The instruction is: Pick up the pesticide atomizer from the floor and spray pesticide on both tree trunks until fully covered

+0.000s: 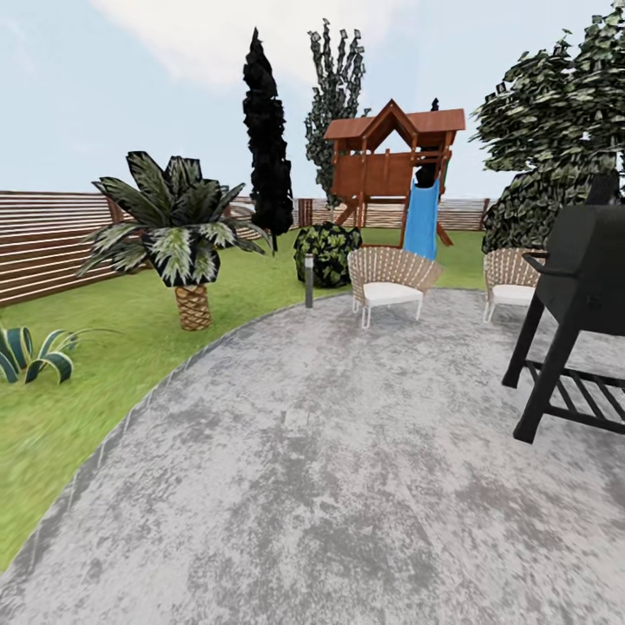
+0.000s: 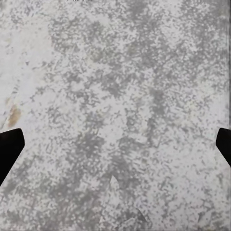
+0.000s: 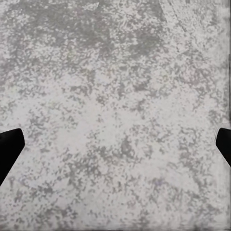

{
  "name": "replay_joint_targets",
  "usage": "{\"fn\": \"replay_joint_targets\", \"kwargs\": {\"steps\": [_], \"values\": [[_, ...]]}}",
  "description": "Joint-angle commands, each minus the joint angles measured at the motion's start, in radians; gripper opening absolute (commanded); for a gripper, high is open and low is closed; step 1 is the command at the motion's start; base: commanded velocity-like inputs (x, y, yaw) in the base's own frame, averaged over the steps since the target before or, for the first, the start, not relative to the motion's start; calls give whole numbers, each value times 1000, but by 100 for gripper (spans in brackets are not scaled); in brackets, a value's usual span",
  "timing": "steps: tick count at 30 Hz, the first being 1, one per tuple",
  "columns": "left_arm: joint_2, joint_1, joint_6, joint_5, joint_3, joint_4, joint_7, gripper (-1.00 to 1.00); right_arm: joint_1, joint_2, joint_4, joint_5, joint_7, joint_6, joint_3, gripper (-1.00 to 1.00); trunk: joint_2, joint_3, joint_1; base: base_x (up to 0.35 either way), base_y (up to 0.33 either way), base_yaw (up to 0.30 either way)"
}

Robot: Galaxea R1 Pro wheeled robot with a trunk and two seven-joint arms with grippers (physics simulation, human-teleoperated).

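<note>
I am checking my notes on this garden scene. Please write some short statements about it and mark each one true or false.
1. Two woven chairs stand on the grey paved patio. True.
2. The slide on the wooden playhouse is red. False: it is blue.
3. The black grill stands at the right side of the patio. True.
4. The short palm grows out of the paving. False: it stands on the lawn, beside the patio edge.
5. The left gripper holds a sprayer. False: its fingers are apart with only paving between them.
6. The right gripper is open over the paving. True.
</note>
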Motion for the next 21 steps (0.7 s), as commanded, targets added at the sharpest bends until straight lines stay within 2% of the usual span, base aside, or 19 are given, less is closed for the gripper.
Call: {"fn": "replay_joint_targets", "kwargs": {"steps": [1, 21], "values": [[0, 0, -4, 0, 0, 0, 0, 100, -1, 0, 0, 0, 1, -1, -1, 100, -8, -5, 4, 0, 0, -261], [6, 0, -6, 4, 5, -2, 10, 100, -1, 1, -1, 0, 1, -1, 1, 100, -148, -92, 81, 0, 0, -214]]}}
